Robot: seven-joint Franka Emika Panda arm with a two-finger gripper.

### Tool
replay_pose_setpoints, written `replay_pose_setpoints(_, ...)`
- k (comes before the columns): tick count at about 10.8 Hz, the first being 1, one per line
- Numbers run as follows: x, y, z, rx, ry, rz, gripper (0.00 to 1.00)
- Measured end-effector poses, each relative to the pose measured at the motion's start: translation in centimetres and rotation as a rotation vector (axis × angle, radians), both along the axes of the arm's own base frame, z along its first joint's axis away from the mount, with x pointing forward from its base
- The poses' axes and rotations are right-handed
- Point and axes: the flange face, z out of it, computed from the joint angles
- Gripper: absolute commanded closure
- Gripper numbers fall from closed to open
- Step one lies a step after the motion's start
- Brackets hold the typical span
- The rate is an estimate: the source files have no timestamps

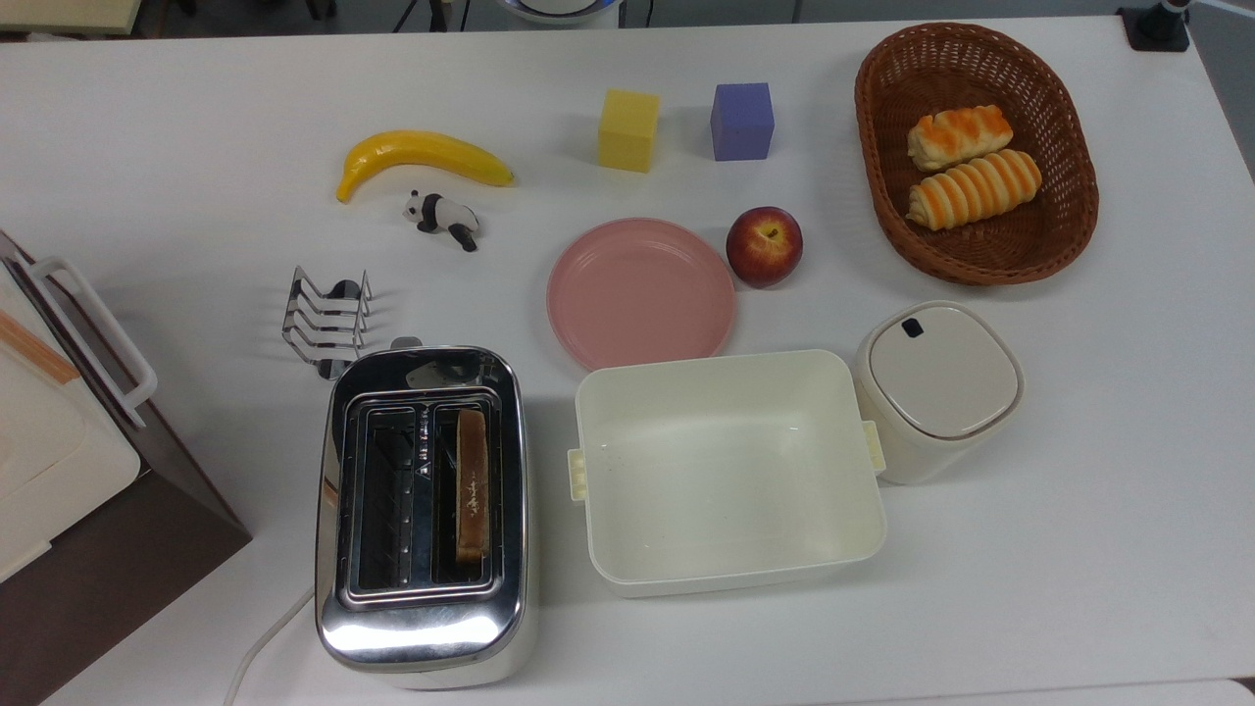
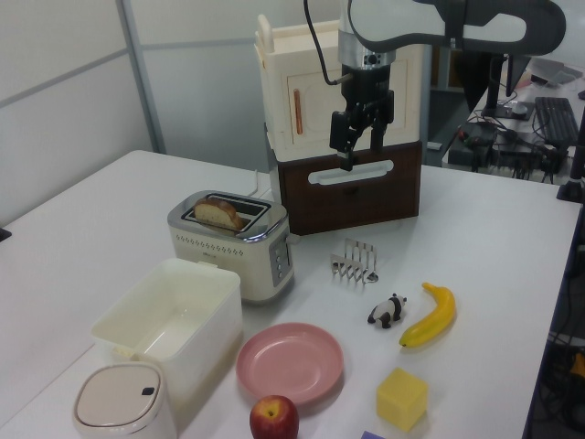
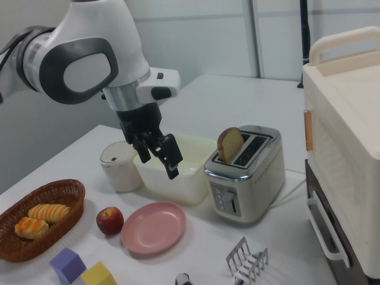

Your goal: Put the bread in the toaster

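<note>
The slice of bread [image 1: 472,484] stands on its edge in one slot of the shiny toaster [image 1: 423,515], the slot on the top view's right; its top pokes out, so it looks like it just needs pushing down; the other slot is bare. The pincer [image 3: 158,153] hangs high above the tabletop [image 1: 196,98], well apart from the toaster, spread apart and gripping nothing; I think the job is done, so it waits up out of the way.
</note>
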Motion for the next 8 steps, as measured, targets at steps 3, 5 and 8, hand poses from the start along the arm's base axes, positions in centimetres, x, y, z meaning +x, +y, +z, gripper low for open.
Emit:
replay_pose_setpoints(3,0.2,0.3,-0.3,0.001,0.005,0.006,0.0)
replay_pose_setpoints(5,0.9,0.7,-0.8,0.0,-0.008,0.014,0.0)
replay_pose_setpoints(8,2.3,0.5,-1.3,-0.008,-0.066,0.014,0.0)
